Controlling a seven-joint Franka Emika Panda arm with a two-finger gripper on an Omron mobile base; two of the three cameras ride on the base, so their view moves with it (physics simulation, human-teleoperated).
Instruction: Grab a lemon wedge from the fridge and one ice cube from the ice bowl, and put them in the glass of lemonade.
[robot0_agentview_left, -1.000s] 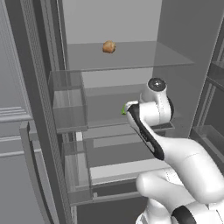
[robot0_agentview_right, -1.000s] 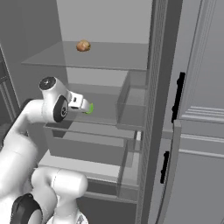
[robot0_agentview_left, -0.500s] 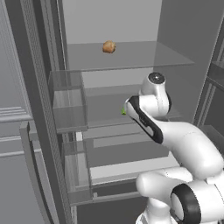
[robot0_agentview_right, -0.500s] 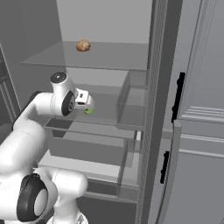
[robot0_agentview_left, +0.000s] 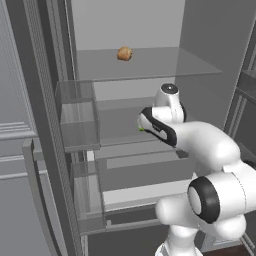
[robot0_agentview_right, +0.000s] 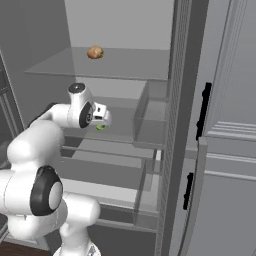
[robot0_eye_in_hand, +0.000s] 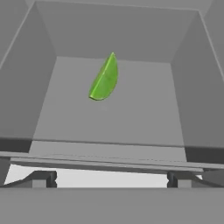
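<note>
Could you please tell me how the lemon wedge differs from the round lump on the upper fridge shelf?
The lemon wedge is yellow-green; the lump is tan-brown. The wedge is a thin curved slice, the lump rounded. The wedge lies on the lower shelf in front of the open gripper, the lump one shelf higher. Both sit inside the open fridge.

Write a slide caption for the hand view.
Open gripper looks into the fridge at the lemon wedge lying ahead on the grey shelf floor, not yet grasped.

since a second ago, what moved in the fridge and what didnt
The arm swung its elbow out and turned the open gripper deeper over the middle shelf, toward the lemon wedge. Nothing was gripped or released. The wedge, the brown lump on the top shelf and the fridge shelves stayed put.
</note>
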